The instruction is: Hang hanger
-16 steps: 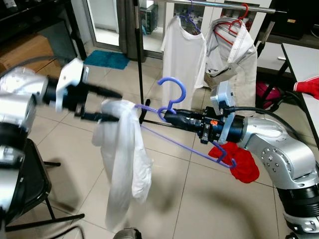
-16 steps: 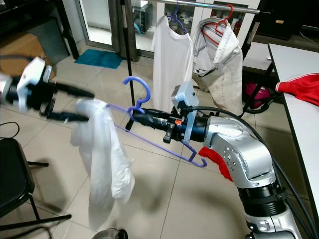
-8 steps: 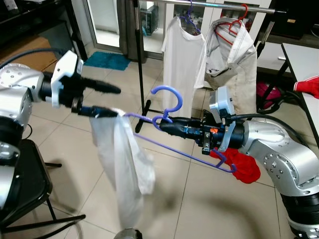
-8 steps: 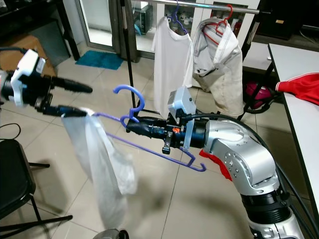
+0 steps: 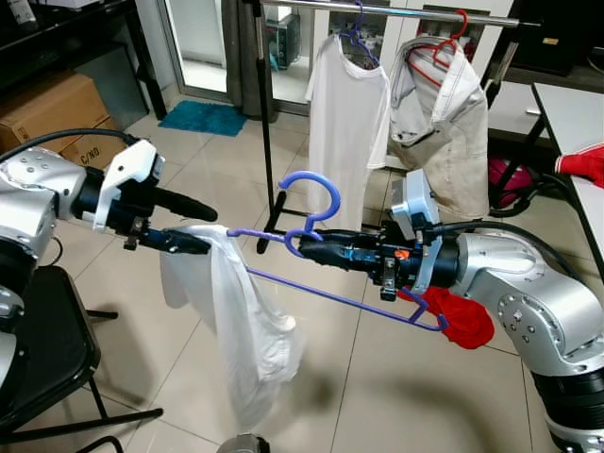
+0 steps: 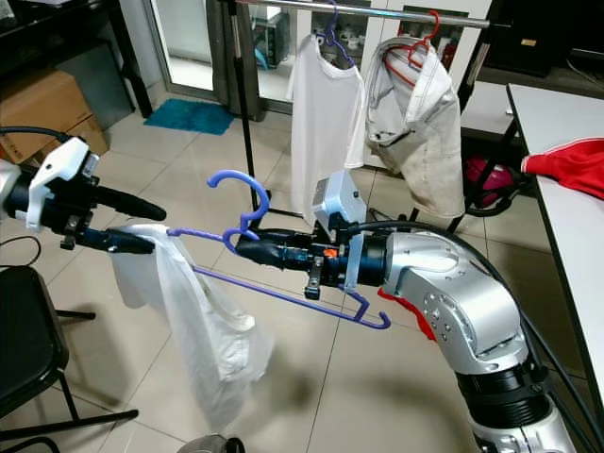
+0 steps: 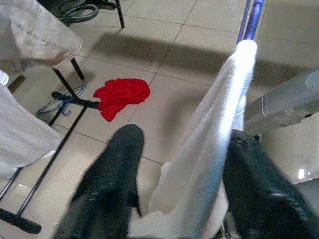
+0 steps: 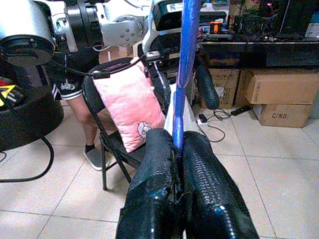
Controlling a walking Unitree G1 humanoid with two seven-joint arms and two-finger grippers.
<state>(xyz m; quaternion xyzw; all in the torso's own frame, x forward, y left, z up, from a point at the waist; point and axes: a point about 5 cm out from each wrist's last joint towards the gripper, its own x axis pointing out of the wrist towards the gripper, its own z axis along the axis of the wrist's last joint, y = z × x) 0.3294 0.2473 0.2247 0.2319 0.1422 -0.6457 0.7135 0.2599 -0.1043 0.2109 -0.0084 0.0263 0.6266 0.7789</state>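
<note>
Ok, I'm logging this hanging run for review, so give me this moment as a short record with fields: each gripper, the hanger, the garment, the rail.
right gripper: shut on the purple hanger, gripping just below its hook
left gripper: fingers apart, the lower one under the white garment at the hanger's far end
white garment: draped over one arm of the hanger, hanging loose above the floor
clothes rail: behind, already carrying a white T-shirt and a beige garment
floor: red cloth near the rail's base
</note>
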